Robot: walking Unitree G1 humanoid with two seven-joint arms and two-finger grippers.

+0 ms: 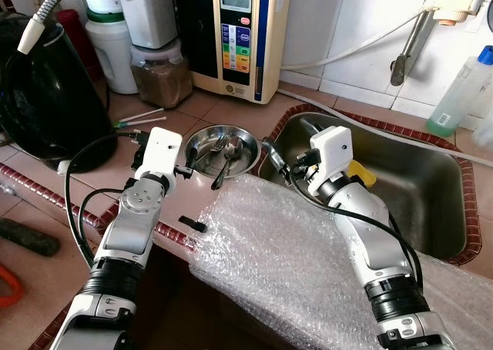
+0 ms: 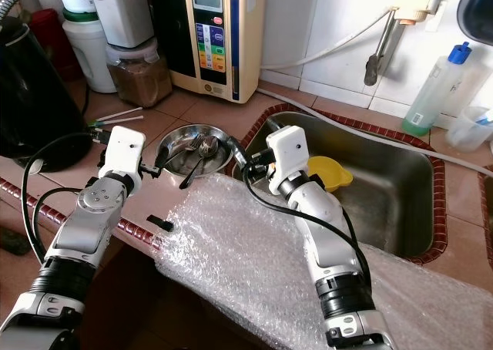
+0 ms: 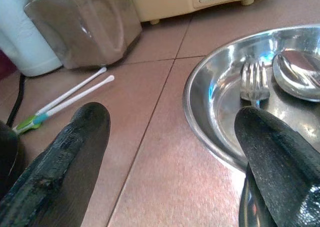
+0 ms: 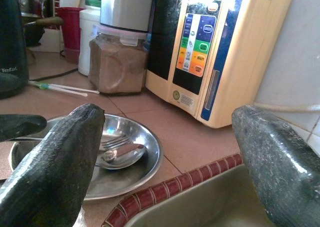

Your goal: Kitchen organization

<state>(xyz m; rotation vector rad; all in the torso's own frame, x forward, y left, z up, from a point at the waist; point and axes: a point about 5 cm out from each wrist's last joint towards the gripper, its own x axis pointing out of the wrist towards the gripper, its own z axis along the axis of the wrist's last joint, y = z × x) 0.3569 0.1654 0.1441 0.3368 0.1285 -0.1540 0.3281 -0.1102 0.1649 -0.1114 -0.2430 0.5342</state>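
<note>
Steel dish (image 1: pixel 248 144) holding fork (image 3: pixel 255 79) and spoon (image 3: pixel 299 76), between open left end effector (image 3: pixel 172 152) and open right end effector (image 4: pixel 165 157)

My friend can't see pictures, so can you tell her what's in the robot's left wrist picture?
Two open black fingers of the left gripper point at a shiny steel bowl holding a fork and a spoon on a reddish tiled counter. Behind stand a jar of brown powder and two white sticks.
</note>
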